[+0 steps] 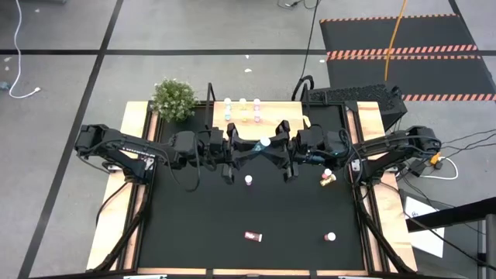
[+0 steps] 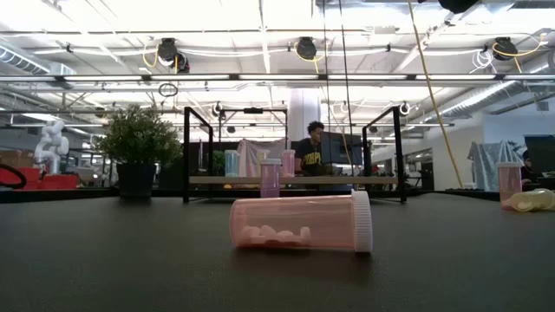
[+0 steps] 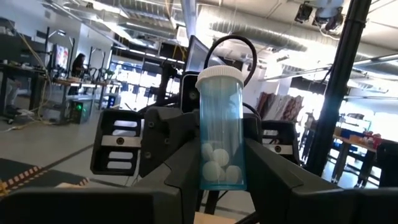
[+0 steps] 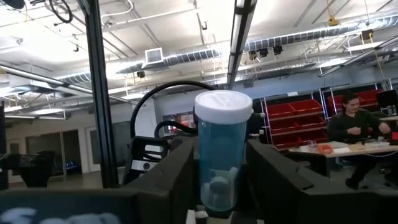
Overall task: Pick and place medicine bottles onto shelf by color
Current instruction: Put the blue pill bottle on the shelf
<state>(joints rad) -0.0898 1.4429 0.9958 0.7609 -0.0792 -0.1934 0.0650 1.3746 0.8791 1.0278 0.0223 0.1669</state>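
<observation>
A blue medicine bottle (image 1: 265, 144) with a white cap hangs upright above the table's middle, with my left gripper (image 1: 256, 146) on its left and my right gripper (image 1: 276, 145) on its right, both shut on it. It fills the left wrist view (image 3: 221, 140) and the right wrist view (image 4: 222, 155). The wooden shelf (image 1: 273, 116) stands at the far edge and carries a blue (image 1: 228, 109), a yellow (image 1: 242, 109) and a pink bottle (image 1: 256, 109). A pink bottle (image 2: 299, 224) lies on its side on the mat. My left gripper pinches the blue bottle's lower body (image 3: 208, 177) between its two fingers, coming from the table's left. The bottle stands upright, cap up, clear of the table. My right gripper pinches the same bottle's body (image 4: 208, 186) between its two fingers, coming from the table's right. The bottle stays upright between them, cap up.
Loose bottles sit on the black mat: one upright (image 1: 249, 180) just nearer than the grippers, two at the right (image 1: 327, 178), one at the near right (image 1: 330, 237). A green plant (image 1: 173, 99) stands at the far left corner.
</observation>
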